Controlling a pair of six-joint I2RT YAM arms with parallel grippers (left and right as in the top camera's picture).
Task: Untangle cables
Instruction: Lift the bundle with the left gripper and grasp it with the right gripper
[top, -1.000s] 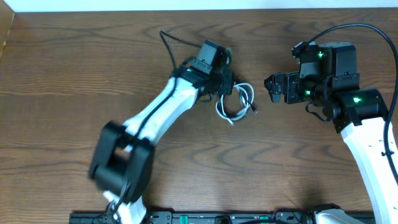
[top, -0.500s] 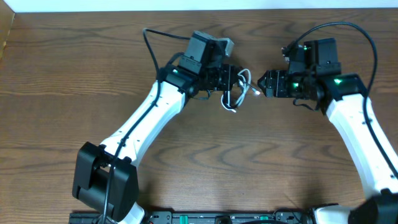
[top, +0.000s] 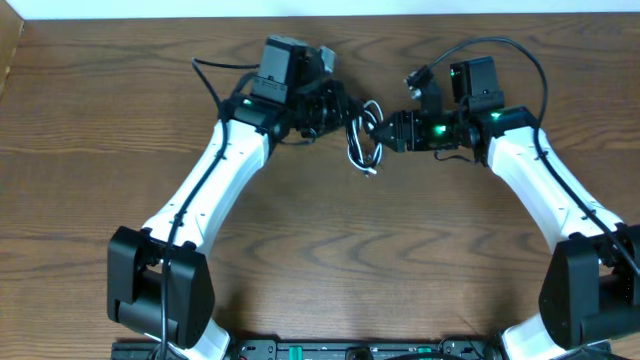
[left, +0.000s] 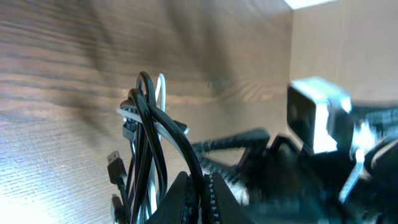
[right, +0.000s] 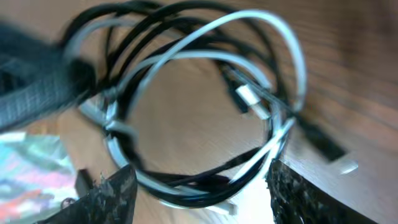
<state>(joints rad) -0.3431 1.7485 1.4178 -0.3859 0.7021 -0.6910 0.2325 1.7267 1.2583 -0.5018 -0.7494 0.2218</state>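
Cables (top: 361, 142): white cord (right: 249, 17) and black cord (right: 180, 7), interlooped in one small coil, toward 12 o'clock of table (top: 320, 270), between both grippers.
Left gripper (left: 200, 186): clamped on coil strands at 9 o'clock edge.
Right gripper (right: 202, 193): part open, straddling coil at 3 o'clock, apparently not touching.
Handling: light, limp, slippery; plugs (right: 252, 101) snag-prone.
Best hold: single white strand on outer loop, away from crossings.

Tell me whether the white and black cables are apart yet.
No, the right wrist view shows the cables as one coil, with white and black loops threaded through each other.
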